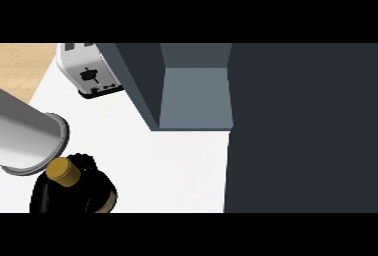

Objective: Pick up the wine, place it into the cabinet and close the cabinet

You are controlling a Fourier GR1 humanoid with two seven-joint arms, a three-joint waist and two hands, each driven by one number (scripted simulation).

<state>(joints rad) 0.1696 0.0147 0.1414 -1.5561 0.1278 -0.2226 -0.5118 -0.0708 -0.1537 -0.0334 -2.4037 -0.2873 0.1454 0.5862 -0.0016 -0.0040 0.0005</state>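
The wine bottle (62, 172) shows at the lower left, seen from above: a gold cap on a dark body, with a sliver of tan label at its lower right. My left hand (86, 163) is curled round the bottle's neck and shoulder, and a grey cylinder shows at the left edge. The cabinet (193, 97) stands open at the top middle, its grey-blue inside bare. Its dark door (303, 130) is swung out and fills the right side of the view. The bottle is well left of the cabinet opening and below it in the view. My right hand does not show.
A silver toaster (88, 72) stands at the top left, just left of the cabinet's side wall. The white counter (162, 165) runs between the bottle and the door. A strip of wood floor (22, 65) shows beyond the counter's left edge.
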